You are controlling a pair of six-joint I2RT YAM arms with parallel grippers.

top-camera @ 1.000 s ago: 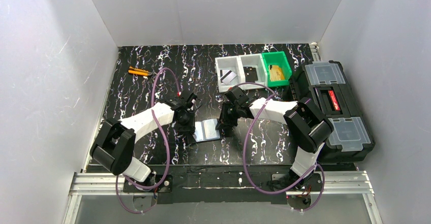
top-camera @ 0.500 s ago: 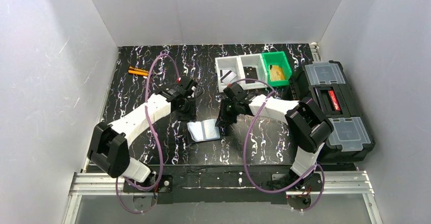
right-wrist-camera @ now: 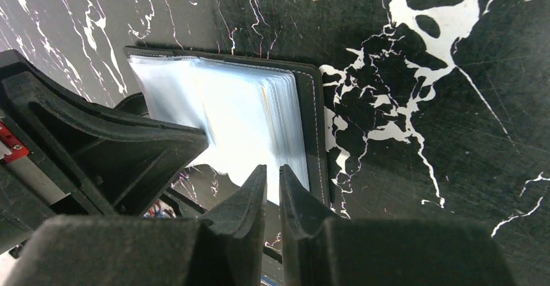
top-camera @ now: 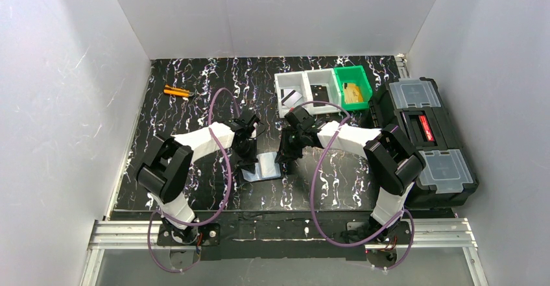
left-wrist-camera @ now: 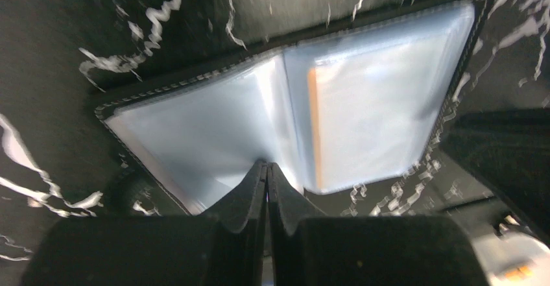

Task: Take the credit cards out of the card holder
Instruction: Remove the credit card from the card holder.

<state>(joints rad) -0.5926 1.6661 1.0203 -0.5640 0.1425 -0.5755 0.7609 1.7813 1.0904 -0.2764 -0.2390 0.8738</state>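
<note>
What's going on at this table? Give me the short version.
Both arms are working on the holder, which lies open on the table between them with its clear sleeves up. The left gripper is shut, its tips at the fold. The right gripper is at the holder's other edge with its jaws almost together; whether it pinches a sleeve cannot be told. An orange-edged card sits in a sleeve. A grey card lies in the white tray.
</note>
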